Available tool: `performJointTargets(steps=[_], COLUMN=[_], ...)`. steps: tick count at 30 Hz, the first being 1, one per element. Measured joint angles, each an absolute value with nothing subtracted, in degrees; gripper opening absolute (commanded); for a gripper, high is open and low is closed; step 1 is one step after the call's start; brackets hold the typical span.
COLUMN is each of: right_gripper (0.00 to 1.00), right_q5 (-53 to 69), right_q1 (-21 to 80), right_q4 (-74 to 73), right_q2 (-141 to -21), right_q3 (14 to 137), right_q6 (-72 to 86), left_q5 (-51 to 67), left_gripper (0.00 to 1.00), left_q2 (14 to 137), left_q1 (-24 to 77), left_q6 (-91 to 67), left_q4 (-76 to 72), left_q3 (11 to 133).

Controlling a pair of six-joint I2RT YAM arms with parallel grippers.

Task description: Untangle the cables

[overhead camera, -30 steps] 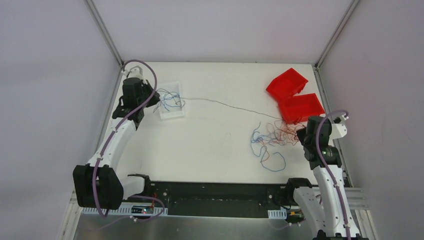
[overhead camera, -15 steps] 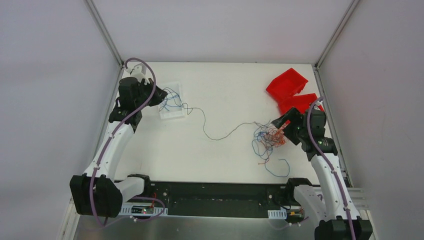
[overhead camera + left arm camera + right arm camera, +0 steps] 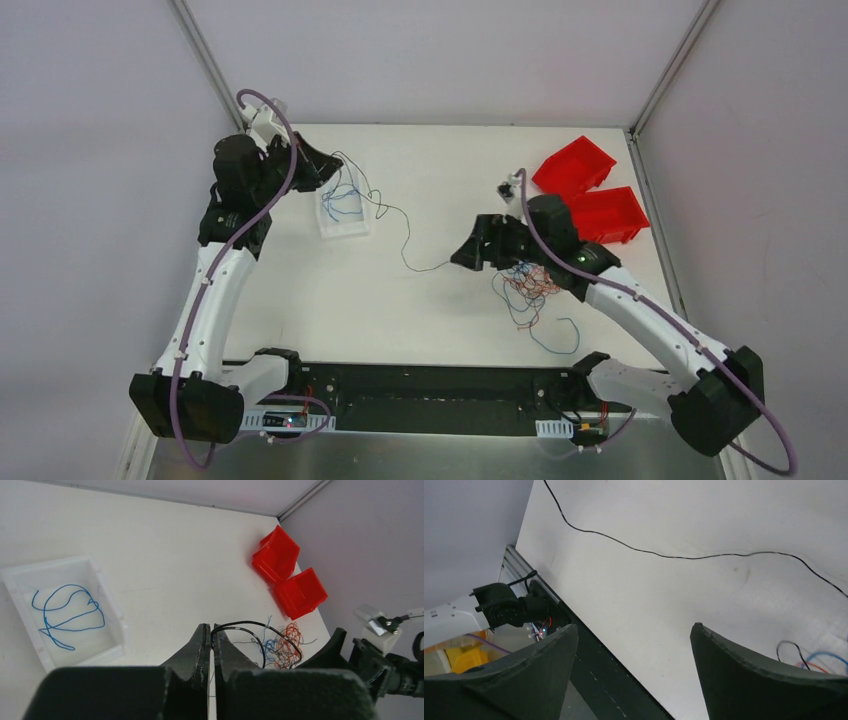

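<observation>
Left arm [image 3: 215, 290] runs up the left side, elbow bent, wrist high at the far corner. Left gripper [image 3: 322, 165] points right, fingers [image 3: 200, 645] pressed together, pinching a thin black cable [image 3: 674, 557]. Right arm [image 3: 640, 310] is stretched diagonally toward the middle, wrist low. Right gripper [image 3: 468, 250] points left, fingers [image 3: 549, 650] spread wide apart.

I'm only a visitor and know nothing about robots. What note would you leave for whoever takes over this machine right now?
Left gripper: shut on one black cable, held up beside the white tray.
Right gripper: open, empty, over the table by the tangle.
Done: a few blue cables lie in the tray.
Left: probably pull the black cable clear, as it trails across the table toward the tangle. Then separate the blue, orange and red strands bunched there.
</observation>
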State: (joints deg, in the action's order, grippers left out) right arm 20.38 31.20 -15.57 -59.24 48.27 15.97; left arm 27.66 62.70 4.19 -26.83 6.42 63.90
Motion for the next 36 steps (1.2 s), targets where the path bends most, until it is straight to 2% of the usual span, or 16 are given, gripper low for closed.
performJointTargets(steps=[7,10,12,14,15,16,17,24,32,36], right_gripper=[0.87,0.83,0.77,0.6,0.41,0.17,0.01,0.0,0.0,0.0], right_q5=[21.34,19.38,16.86,15.03,14.59,14.44,14.55,15.44,17.04,17.89], right_q1=[42.85,45.84,47.22,47.72,47.77,47.75,47.75,47.66,47.09,45.63], right_q4=[-4.25,1.21,4.99,8.91,10.74,12.03,13.19,10.55,-7.01,-8.4], right_q2=[-74.26,-79.37,-83.22,-87.26,-89.45,-91.42,-93.21,-92.92,-91.33,-88.44], right_q3=[53.47,54.81,55.9,56.95,57.54,58.26,58.94,65.36,104.29,110.34], right_q6=[10.57,9.23,8.01,6.72,6.04,5.52,5.26,7.09,9.1,11.97], left_q5=[28.56,28.8,29.06,29.1,29.1,29.08,29.08,26.28,29.3,31.86], left_gripper=[0.0,0.0,0.0,0.0,0.0,0.0,0.0,0.0,0.0,0.0], left_q2=[60.82,60.58,60.6,60.75,60.88,61.14,61.43,62.17,63.48,63.59], left_q1=[4.19,4.19,4.19,4.19,4.19,4.19,4.16,4.03,4.05,4.49], left_q6=[-27.79,-28.27,-28.71,-28.97,-29.02,-29.02,-28.97,-27.35,-30.48,-34.81], left_q4=[7.07,7.66,8.4,9.65,10.31,10.98,11.53,14.9,12.03,6.55], left_q3=[68.31,70.0,70.87,71.96,72.71,73.65,74.65,76.69,68.36,63.07])
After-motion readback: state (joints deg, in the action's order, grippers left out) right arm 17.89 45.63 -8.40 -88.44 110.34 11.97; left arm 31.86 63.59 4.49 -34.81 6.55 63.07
